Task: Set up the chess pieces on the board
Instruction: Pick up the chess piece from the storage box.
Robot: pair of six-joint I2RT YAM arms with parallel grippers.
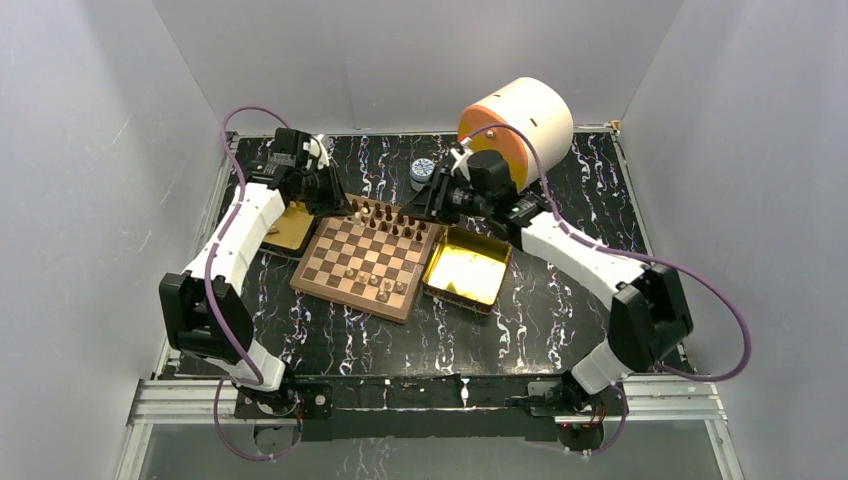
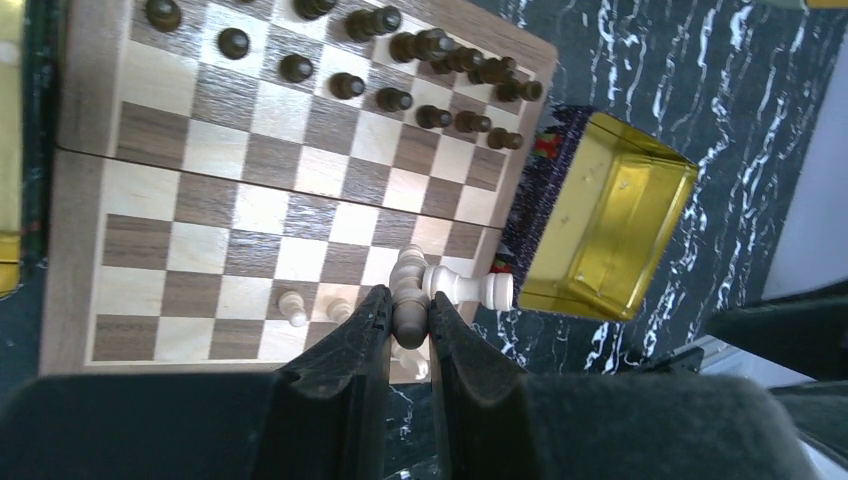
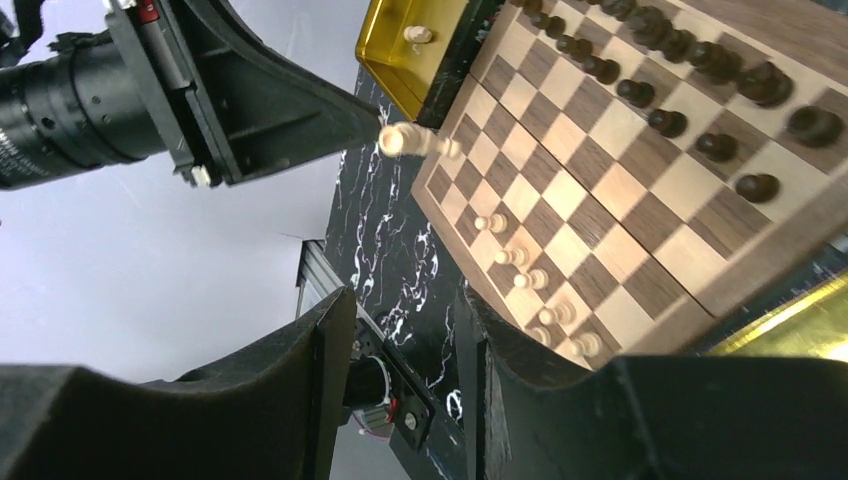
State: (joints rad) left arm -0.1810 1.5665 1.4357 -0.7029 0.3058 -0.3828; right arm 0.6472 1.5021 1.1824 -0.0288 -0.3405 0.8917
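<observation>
The left gripper [image 2: 408, 300] pinches a pale chess piece [image 2: 460, 286] (lying sideways) over the board's [image 2: 150, 210] far-left corner; the right gripper [image 3: 405, 310], fingers spread, is at the far-right.

A wooden board [image 1: 366, 262] is laid in the middle of a black counter [image 1: 560, 320] with white streaks. Dark pieces [image 1: 388, 220] are lined up along its far edge, and a few pale pieces [image 1: 372, 281] are stood on the near squares. A gold tray [image 1: 466, 268] is set just beside the board's right edge. A second gold tray [image 1: 290, 228] is partly hidden under the left arm [image 1: 240, 235]. The left fingers [image 1: 340, 203] are held over the far left corner — a small pale piece [image 1: 356, 213] is seen at their tips. The right fingers [image 1: 428, 203] are held over the far right corner. A big orange and cream roll [image 1: 518, 125] is placed at the back.
</observation>
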